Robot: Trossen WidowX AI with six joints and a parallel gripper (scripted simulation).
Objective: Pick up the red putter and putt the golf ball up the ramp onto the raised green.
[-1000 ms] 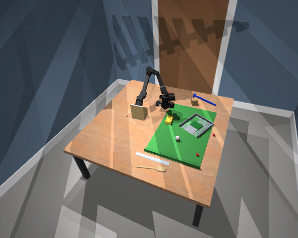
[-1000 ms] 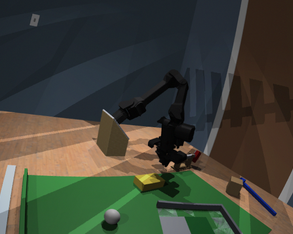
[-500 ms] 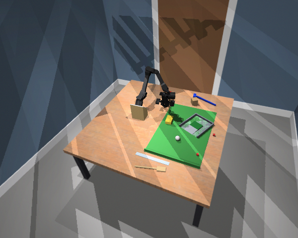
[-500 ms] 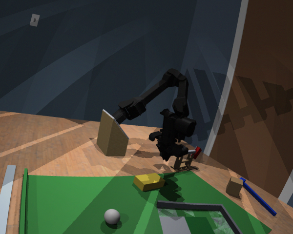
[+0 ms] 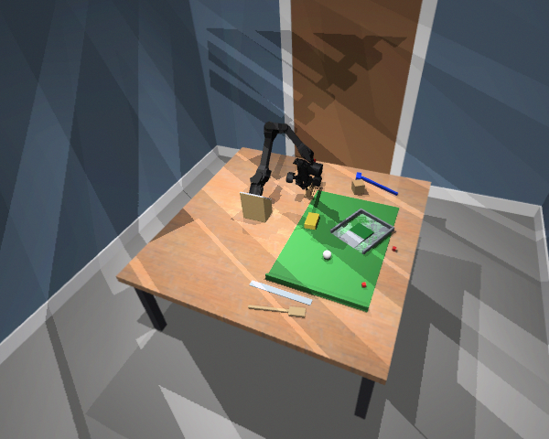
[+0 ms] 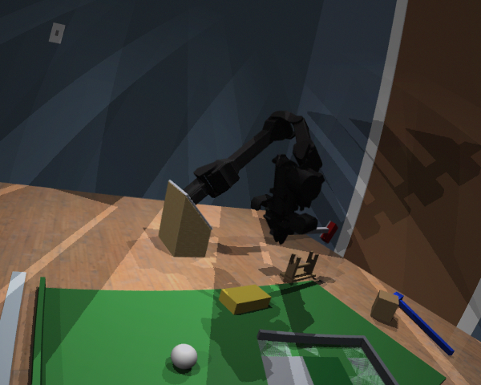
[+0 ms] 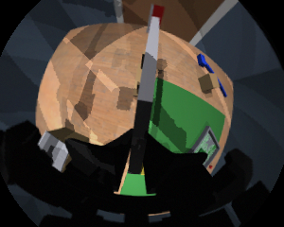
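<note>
My gripper is shut on the black grip of the red putter. The putter is raised above the table, its grey shaft reaching away from the fingers to the red head at the far end. The small wooden stand is below it and holds nothing. The white golf ball rests on the green mat. The grey ramp leads to the dark raised green, which has no ball on it.
A yellow block lies on the mat near the stand. A blue club and brown cube are beyond the mat. A tan wedge stands by the arm's base.
</note>
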